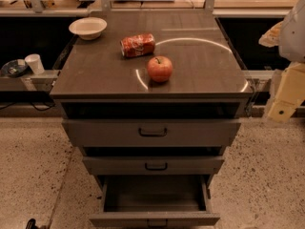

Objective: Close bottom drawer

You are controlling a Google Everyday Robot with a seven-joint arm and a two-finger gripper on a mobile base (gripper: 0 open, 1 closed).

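Bottom drawer (155, 219) stands pulled open, near and centre, front panel running left-right; my gripper (286, 97) hangs at right beside the cabinet top (200, 56), wide open, drawer lying nearer and left.

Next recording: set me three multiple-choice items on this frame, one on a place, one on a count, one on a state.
1. Where is the gripper?
A) at the right edge, beside the cabinet top
B) at the left edge
C) dead centre

2. How many things lie on the cabinet top?
A) one
B) three
C) five

3. The bottom drawer is:
A) shut flush
B) pulled out
C) taken off

Key:
1 A, it hangs right of the top, touching nothing.
2 B, a bowl, a can and an apple.
3 B, its inside shows from above.
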